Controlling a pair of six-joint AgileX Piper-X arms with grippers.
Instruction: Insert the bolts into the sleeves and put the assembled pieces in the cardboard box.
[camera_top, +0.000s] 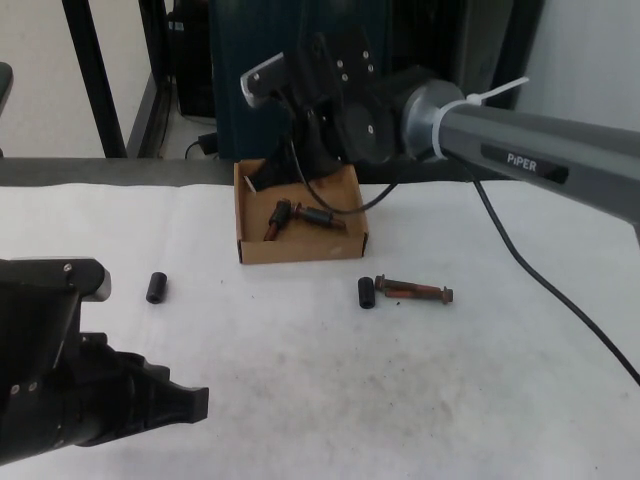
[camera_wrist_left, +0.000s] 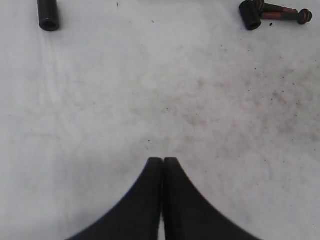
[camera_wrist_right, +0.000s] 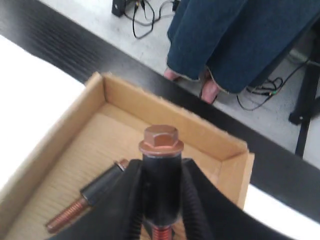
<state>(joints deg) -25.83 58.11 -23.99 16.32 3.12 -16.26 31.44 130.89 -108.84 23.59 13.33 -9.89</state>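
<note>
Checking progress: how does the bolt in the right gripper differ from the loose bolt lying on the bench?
The held bolt wears a black sleeve, clamped between the fingers of the right gripper; the loose bolt is bare, a separate sleeve lying beside it. The held bolt hangs over the cardboard box; the loose bolt lies flat on the bench outside it. Both are reddish-brown.

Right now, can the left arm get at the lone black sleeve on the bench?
Probably yes: nothing lies between the left arm's fingers and the sleeve, though they are shut and must open first.
</note>
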